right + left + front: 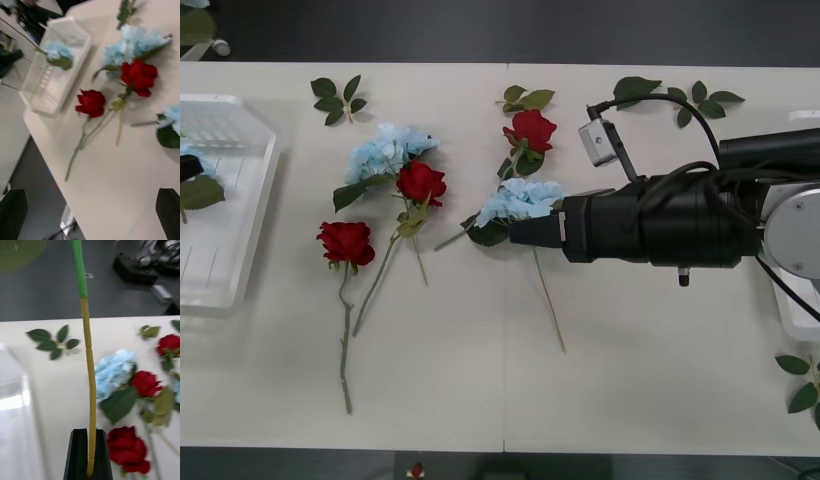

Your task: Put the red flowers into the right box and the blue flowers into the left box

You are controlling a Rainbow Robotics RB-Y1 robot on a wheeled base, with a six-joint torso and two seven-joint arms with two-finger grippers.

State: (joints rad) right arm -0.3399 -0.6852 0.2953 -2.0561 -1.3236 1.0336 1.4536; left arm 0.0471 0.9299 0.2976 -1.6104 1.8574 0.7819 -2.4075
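The black-fingered left gripper (89,435) is pinching a thin yellow-green plastic stem (88,371). The wide-open right gripper (92,191) should be closing across a stem, not on petals.

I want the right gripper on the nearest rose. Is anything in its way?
Nothing visible. The open right gripper faces bare table all the way up to the rose. A blue flower lies off to one side, clear of that line.

- left box (235,265) at desk (630,390) left edge, one of the blue flowers (56,50) in it
- red flowers (346,242) and more blue ones mid-desk
- right gripper (90,213) over desk's right half
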